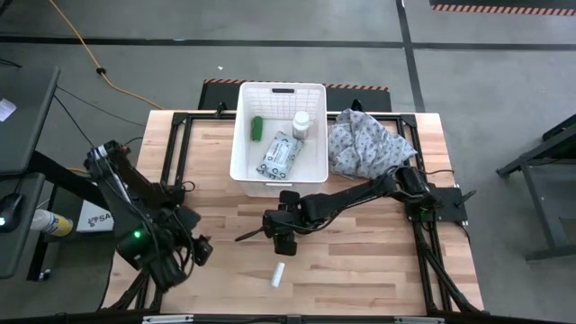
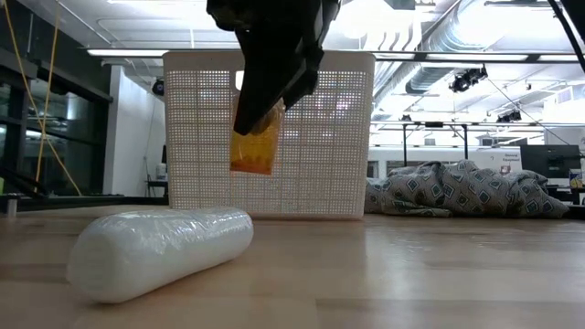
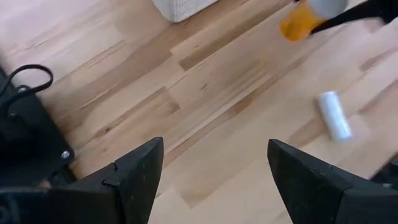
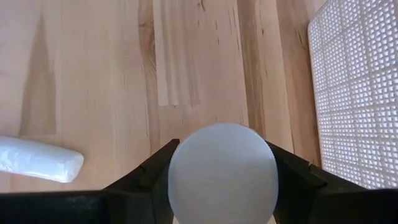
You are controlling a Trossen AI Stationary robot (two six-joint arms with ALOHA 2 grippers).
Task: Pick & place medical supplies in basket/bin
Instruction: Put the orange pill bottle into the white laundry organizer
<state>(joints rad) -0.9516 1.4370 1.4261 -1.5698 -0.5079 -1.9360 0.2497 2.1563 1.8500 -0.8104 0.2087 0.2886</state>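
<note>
Left end effector (image 1: 200, 252) is moving at the left front corner of the table (image 1: 360, 261), with its two dark fingers (image 3: 134, 177) spread wide and nothing between them.

Next over, near the front edge, a small white tube (image 1: 279, 274) lies flat on the wood, on its own — no arm is touching it.

Just behind it, the right end effector (image 1: 281, 241) hangs above the table, in front of the white bin (image 1: 243, 126). Its fingers pinch an orange bottle with a white cap (image 2: 256, 142), which hangs up in the air, clear of the wood and still outside the bin.

Inside the bin, a green cylinder (image 1: 256, 128) stands by the left wall, a grey-green wipes packet (image 1: 279, 155) lies flat in the middle, and a white bottle (image 1: 301, 123) sits toward the back right.

Just right of the bin, a grey patterned cloth (image 1: 364, 144) lies in a crumpled heap on the table.
</note>
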